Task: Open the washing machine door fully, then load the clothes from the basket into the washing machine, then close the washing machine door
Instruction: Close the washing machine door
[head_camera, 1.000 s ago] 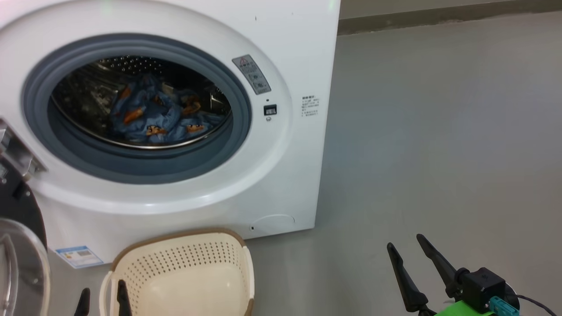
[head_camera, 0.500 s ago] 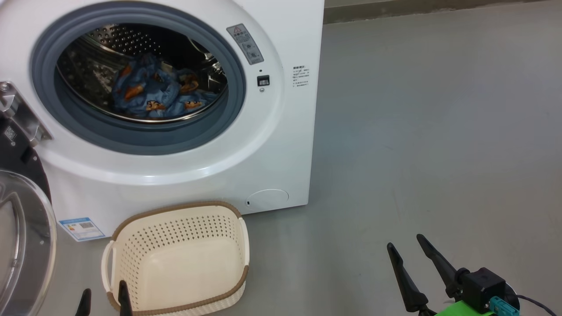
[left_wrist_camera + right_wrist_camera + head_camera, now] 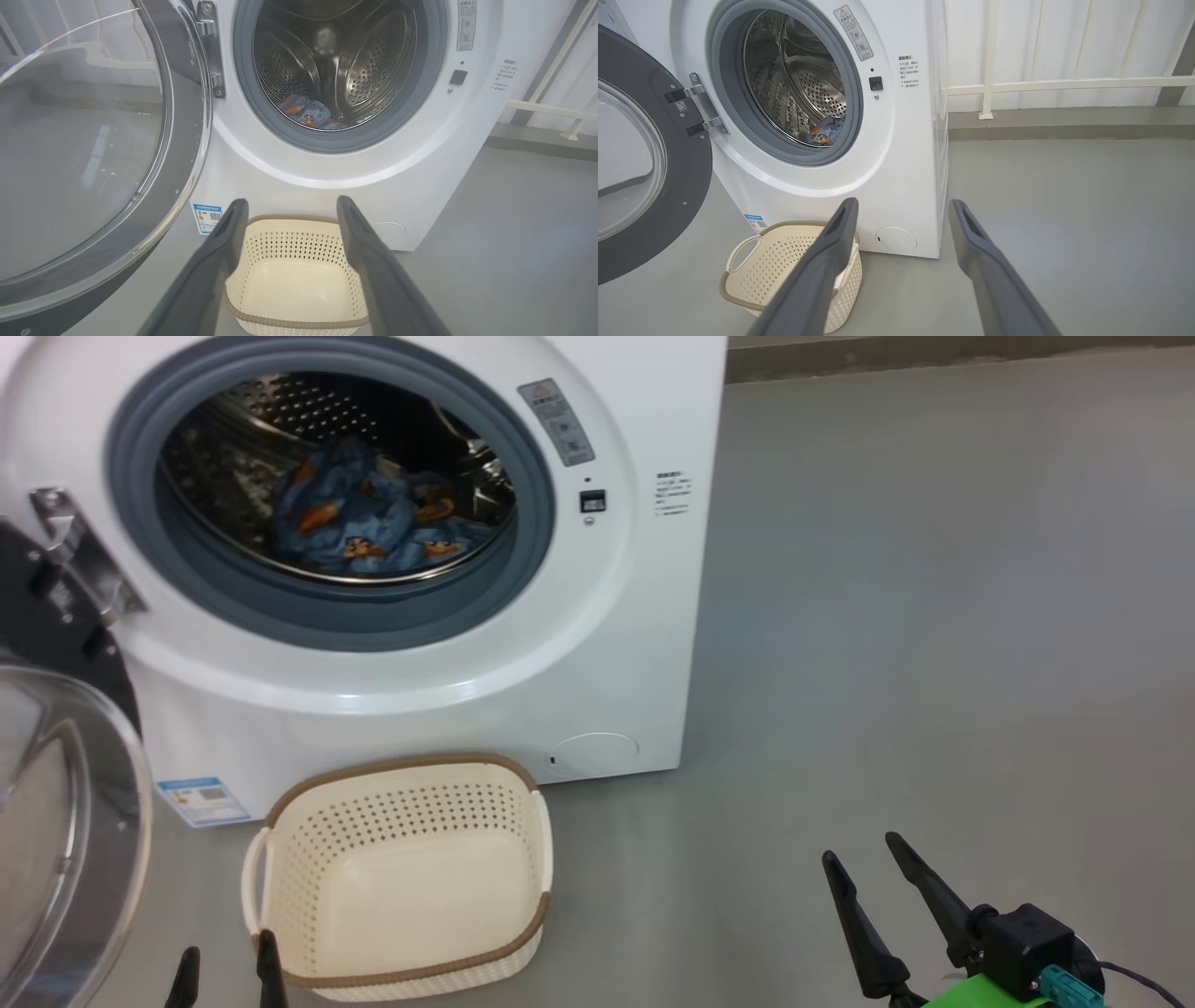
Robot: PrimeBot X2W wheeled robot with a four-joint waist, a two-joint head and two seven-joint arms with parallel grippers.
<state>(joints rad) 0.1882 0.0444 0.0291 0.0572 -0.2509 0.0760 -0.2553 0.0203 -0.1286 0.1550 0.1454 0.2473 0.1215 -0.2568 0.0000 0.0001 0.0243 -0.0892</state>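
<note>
basket point(image 3: 294, 245) just ahead of left gripper point(image 3: 292, 201)

This looks like a plain laundry corner or utility space. A white front-loading washing machine point(image 3: 635, 644) stands directly on a smooth grey floor point(image 3: 934, 616). A cream basket point(image 3: 401, 761) sits on the floor in front of it, and blue printed clothes point(image 3: 364, 523) lie in the drum. A blue energy label point(image 3: 201, 800) is stuck low on its front. Behind, a white rail point(image 3: 1064, 85) runs along a pale wall point(image 3: 1064, 32).
</note>
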